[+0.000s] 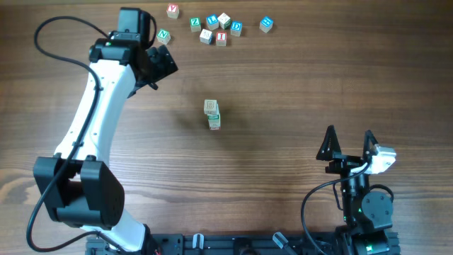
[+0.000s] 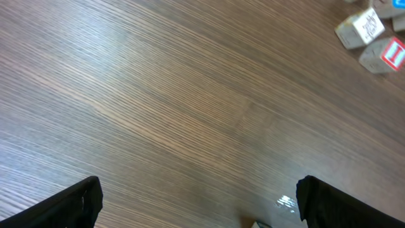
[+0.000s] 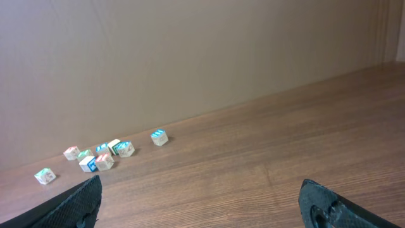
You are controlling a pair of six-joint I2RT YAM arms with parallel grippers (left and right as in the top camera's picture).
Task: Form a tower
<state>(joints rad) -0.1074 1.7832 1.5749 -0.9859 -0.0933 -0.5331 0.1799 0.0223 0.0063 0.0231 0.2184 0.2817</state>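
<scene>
Tower [image 1: 212, 115] mid-table: looks light, stiff wood, probably tips easily. Pinch loose blocks [image 1: 206, 35] at far side by opposite faces. Left gripper [image 2: 199, 193] jaws wide, empty; right gripper [image 3: 199, 190] same.

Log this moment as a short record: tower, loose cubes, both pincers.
tower: narrow column of cubes standing mid-table, apart from both arms; cube count unclear from above
loose cubes: scattered cluster along the far edge of the table
left pincer: open, nothing between its fingers, over bare wood close to the loose cubes
right pincer: open, empty, at the near right, far from the tower
</scene>
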